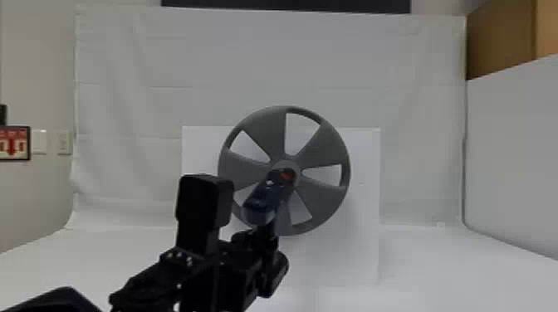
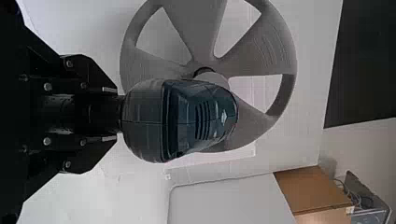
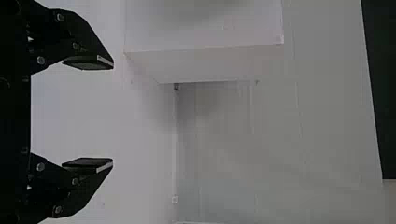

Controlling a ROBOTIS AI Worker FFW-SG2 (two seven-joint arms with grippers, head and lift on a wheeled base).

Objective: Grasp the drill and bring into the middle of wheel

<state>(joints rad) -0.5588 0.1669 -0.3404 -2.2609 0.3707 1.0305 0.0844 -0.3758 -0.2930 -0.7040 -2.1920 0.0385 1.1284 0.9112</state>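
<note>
My left gripper [image 1: 265, 236] holds the blue drill [image 1: 267, 199] by its handle in the head view, in front of the grey wheel [image 1: 324, 151]. The drill's front end overlaps the wheel's hub; I cannot tell whether it touches. In the left wrist view, the left gripper [image 2: 114, 114] is shut on the drill [image 2: 196, 119], whose body covers part of the wheel [image 2: 261, 51] and its hub. The right gripper [image 3: 112, 114] is open in the right wrist view, with nothing between its fingers.
Behind the wheel stands a white box [image 1: 365, 199] on the white surface [image 1: 436, 269]. The box's edge [image 3: 210, 51] also shows in the right wrist view. A grey partition [image 1: 515, 153] rises at the right, with a brown box [image 1: 500, 39] beyond it.
</note>
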